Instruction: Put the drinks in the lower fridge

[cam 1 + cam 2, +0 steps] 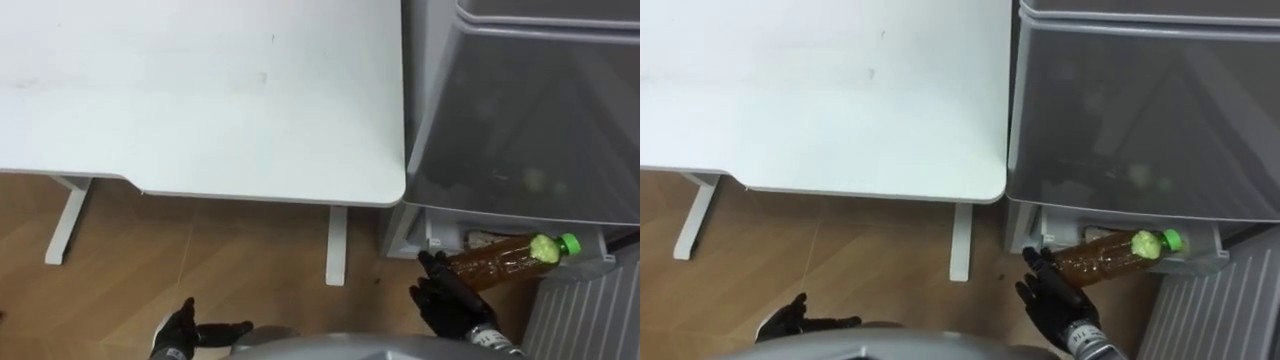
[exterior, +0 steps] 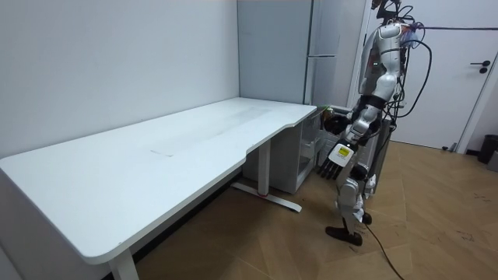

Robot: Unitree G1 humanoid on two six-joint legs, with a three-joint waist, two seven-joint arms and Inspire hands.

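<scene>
Bottle at the mouth of the lower fridge, not yet set down.

My right hand (image 1: 450, 300), at 5 o'clock in the eye view, is wrapped round the base of the amber bottle (image 1: 505, 260), which lies across the open lower compartment (image 1: 437, 235) with its green cap toward 3 o'clock. My left hand (image 1: 185, 332) hangs relaxed at 7 o'clock. The risk I see is the grip: held so near its end, the bottle could droop or slip, or the cap could catch the ribbed door (image 1: 590, 310) and knock it loose.
</scene>
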